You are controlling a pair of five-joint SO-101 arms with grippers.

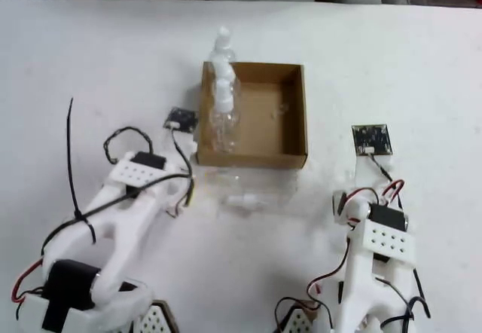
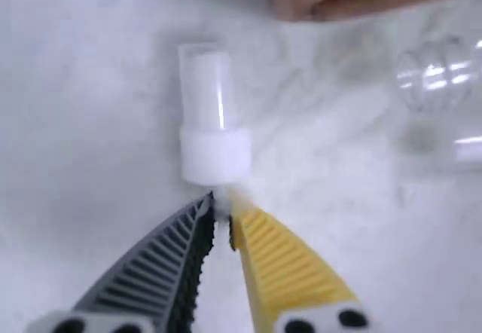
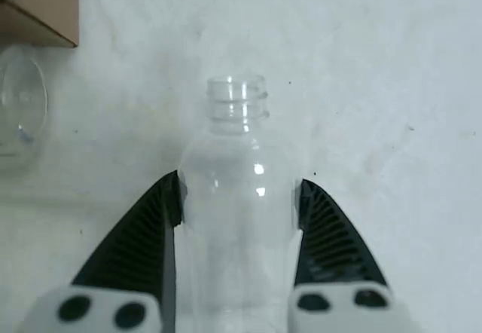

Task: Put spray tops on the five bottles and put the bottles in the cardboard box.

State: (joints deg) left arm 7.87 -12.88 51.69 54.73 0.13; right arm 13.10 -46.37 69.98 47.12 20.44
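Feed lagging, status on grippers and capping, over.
Left gripper pinching spray top. Right gripper clamping uncapped bottle. Cardboard box holds capped bottles. Spare bottle lying before box.

- White plastic left arm (image 1: 124, 197): blocky segments, a plate dotted with small holes, a black motor block near the base, looping black and red cables, a black cable tie.
- Left gripper (image 2: 222, 209): one ribbed grey finger (image 2: 162, 265), one ribbed yellow finger (image 2: 282, 261), dark screw holes at their bases.
- White plastic right arm (image 1: 374, 250): a similar holed plate, red and black wires.
- Right gripper (image 3: 239, 190): two ribbed black fingers (image 3: 139, 239) on white bases.
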